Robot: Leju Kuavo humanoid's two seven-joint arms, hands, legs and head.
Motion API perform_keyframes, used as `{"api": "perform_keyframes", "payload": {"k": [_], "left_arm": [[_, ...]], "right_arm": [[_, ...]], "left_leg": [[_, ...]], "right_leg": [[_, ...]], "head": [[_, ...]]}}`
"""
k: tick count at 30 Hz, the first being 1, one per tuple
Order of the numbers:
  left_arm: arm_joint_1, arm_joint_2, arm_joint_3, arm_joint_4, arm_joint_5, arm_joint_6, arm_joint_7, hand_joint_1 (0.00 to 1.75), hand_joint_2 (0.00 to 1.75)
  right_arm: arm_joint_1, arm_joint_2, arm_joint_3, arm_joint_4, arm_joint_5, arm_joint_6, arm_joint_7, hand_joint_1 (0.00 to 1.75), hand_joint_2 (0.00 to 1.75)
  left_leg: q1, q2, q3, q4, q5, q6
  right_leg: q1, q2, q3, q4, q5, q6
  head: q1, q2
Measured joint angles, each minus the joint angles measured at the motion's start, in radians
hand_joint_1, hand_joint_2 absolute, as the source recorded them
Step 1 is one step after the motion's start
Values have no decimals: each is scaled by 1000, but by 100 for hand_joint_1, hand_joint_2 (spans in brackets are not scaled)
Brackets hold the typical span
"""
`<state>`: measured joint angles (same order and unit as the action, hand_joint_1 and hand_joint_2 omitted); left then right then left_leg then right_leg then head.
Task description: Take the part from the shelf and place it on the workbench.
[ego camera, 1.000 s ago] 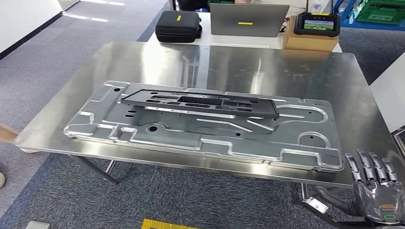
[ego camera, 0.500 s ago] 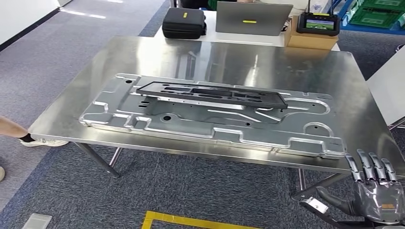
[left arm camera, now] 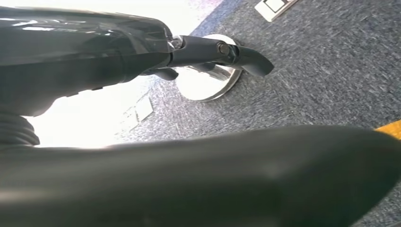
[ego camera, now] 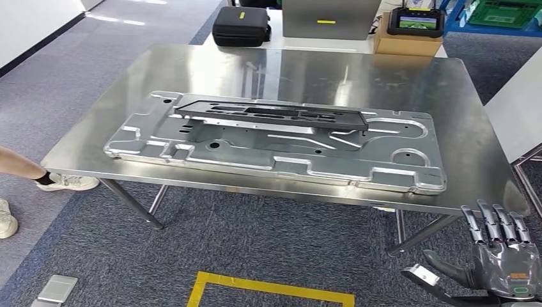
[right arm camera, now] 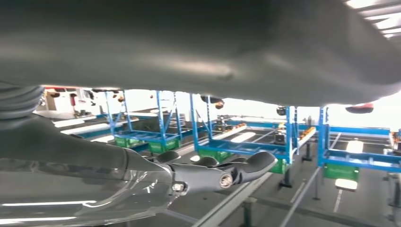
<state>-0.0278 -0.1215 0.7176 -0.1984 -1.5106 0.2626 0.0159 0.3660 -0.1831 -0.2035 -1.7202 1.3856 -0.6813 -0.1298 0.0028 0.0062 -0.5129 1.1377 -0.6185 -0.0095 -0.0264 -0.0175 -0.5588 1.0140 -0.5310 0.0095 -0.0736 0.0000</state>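
Note:
A long black perforated part (ego camera: 271,115) lies flat on top of a large silver stamped panel (ego camera: 281,163), which rests on the steel workbench (ego camera: 332,73). My right hand (ego camera: 502,256) hangs below the bench's near right corner, fingers spread, holding nothing. In the right wrist view the right hand (right arm camera: 189,175) shows straight fingers with nothing between them. In the left wrist view my left hand (left arm camera: 142,52) hangs over grey carpet with fingers stretched out and nothing in it.
Behind the bench a white table carries a black case (ego camera: 240,27), a laptop (ego camera: 329,19) and a cardboard box (ego camera: 409,41) with a controller (ego camera: 418,21). A person's shoe (ego camera: 64,182) stands by the bench's left leg. Yellow floor tape (ego camera: 268,288) lies nearer. Blue racks (right arm camera: 246,137) stand behind.
The whole picture has shifted: the camera has drawn back and the bench looks farther away. A person's foot is still in view at the left. My right hand keeps its open pose.

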Motion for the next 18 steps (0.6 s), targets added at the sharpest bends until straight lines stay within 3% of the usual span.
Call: {"api": "perform_keyframes", "payload": {"k": [2,3,5,6,8,10,11,12,13,15,16,18], "left_arm": [[-2,0,0,0,0,0,-1,0,0],[-2,0,0,0,0,1,-1,0,0],[-2,0,0,0,0,1,-1,0,0],[-2,0,0,0,0,1,-1,0,0],[-2,1,0,0,0,1,0,0,0],[-2,1,0,0,0,1,0,0,0],[-1,1,0,0,0,1,0,0,0],[-1,1,0,0,0,1,-1,0,0],[-1,1,0,0,0,1,-1,0,0],[-2,1,0,0,0,1,-1,0,0],[-2,0,0,0,0,1,-1,0,0],[-3,-1,0,0,-1,2,-2,0,0]], "right_arm": [[-1,0,0,0,-1,0,-2,0,0],[-2,0,0,0,-1,0,-4,0,0],[-3,0,-1,0,-2,0,-7,0,0],[-3,0,-2,0,-2,0,-9,0,0],[-2,0,-3,0,-3,0,-11,0,0],[-2,1,-4,1,-3,0,-13,0,0],[-2,1,-5,2,-4,0,-13,0,0],[-2,1,-5,3,-4,0,-14,0,0],[-2,1,-5,4,-4,0,-14,0,0],[-3,1,-5,4,-4,0,-14,0,0],[-4,1,-5,4,-4,0,-14,0,0],[-5,1,-5,4,-4,0,-14,0,0]], "left_leg": [[-4,-1,75,-126,20,10],[-6,-1,89,-153,17,14],[-8,-1,83,-163,22,25],[-7,1,76,-166,29,34],[-5,6,55,-171,49,53],[-10,8,32,-168,65,61],[-12,8,20,-165,72,63],[-14,9,8,-161,78,63],[-15,9,-4,-155,83,63],[-15,9,-26,-140,89,61],[-17,9,-35,-131,89,59],[-20,9,-48,-117,93,50]], "right_leg": [[2,0,-9,4,11,10],[2,0,-13,4,18,16],[1,1,-20,4,28,30],[0,3,-26,10,21,35],[0,8,-47,61,-43,41],[0,10,-76,173,-132,43],[1,11,-85,228,-155,44],[1,11,-82,258,-156,45],[1,11,-63,255,-137,45],[1,11,20,149,-81,43],[3,11,64,80,-67,40],[6,11,113,-8,-67,32]], "head": [[0,0],[0,0],[0,0],[0,0],[1,0],[2,0],[2,0],[2,0],[2,0],[2,0],[2,0],[2,0]]}}
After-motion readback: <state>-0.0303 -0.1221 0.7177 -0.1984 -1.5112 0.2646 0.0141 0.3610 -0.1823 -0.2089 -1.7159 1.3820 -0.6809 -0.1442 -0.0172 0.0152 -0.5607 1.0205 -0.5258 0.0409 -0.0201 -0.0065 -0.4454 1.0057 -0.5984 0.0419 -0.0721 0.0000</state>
